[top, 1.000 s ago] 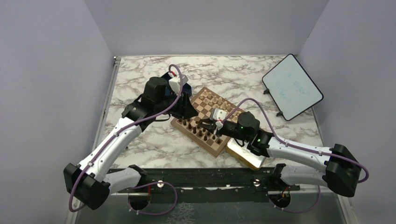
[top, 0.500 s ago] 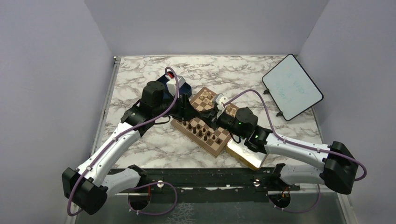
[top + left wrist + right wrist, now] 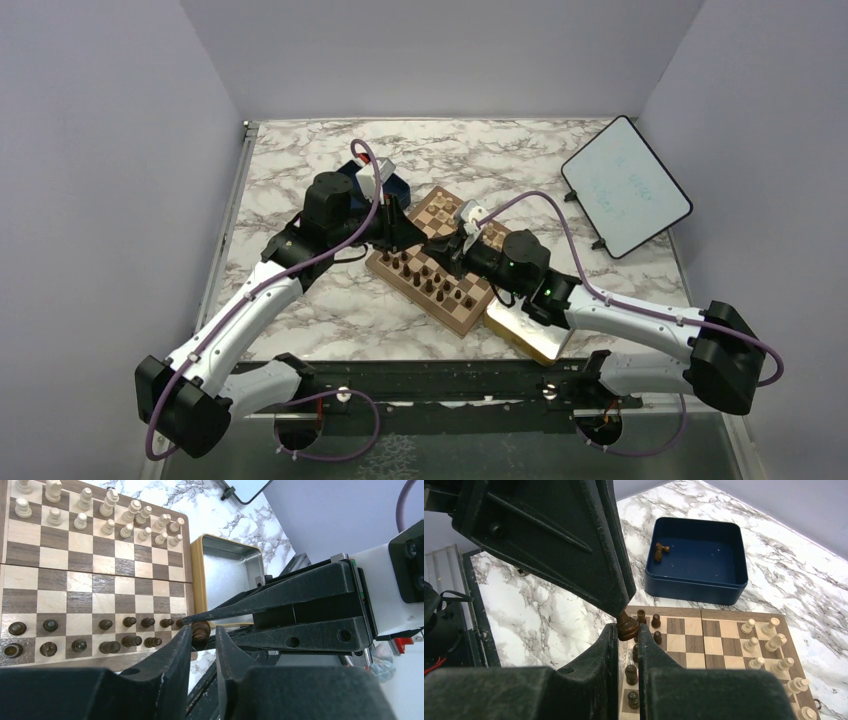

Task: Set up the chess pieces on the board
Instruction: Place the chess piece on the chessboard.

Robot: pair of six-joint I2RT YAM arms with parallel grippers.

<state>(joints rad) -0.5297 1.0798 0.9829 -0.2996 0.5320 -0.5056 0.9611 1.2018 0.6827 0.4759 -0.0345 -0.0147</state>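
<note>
Right now the right pincer (image 3: 626, 632) is clamped on a dark chess piece (image 3: 628, 625), held in the air over the board (image 3: 75, 587) mid-desk. The left pincer (image 3: 202, 636) straddles the same piece; whether it grips, I cannot tell.

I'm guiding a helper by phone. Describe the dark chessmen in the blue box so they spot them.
Off a side edge of the chessboard sits a dark blue box. Near one corner inside are two dark brown chessmen, the box's only pieces, off the board.
</note>
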